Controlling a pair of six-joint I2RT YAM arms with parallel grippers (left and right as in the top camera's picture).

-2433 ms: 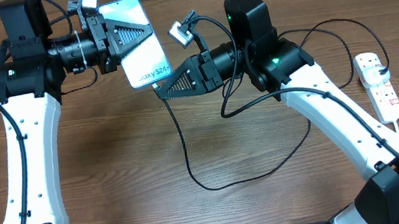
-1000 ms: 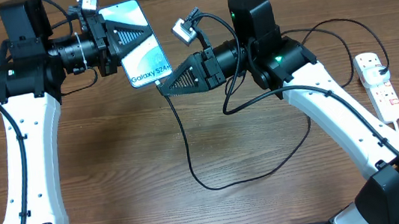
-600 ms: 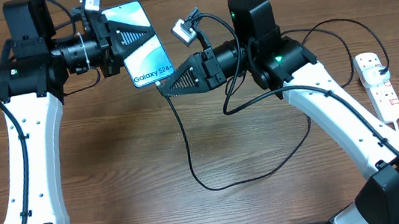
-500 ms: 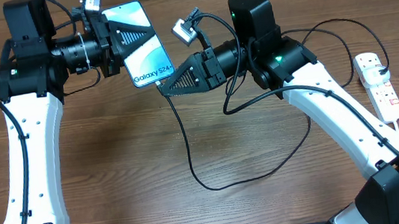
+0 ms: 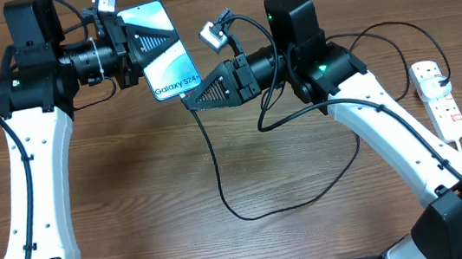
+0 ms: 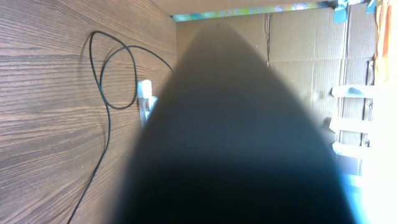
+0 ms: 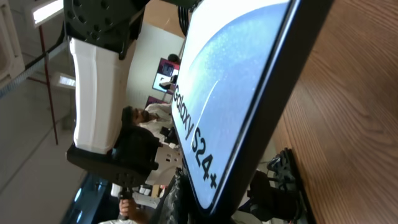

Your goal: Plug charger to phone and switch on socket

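Clamping the phone [image 5: 170, 65] aloft, the left gripper [image 5: 156, 40] faced the right gripper [image 5: 188, 103], whose jaws pinched the charger [image 5: 218, 174] beside its lower end.

Change over the interval: I kept my left gripper [image 5: 170, 35] nearly still with the phone [image 5: 170, 67], and more of the screen lettering came into view. My right gripper [image 5: 186, 101], pinching the charger [image 5: 216, 170], edged slightly right.
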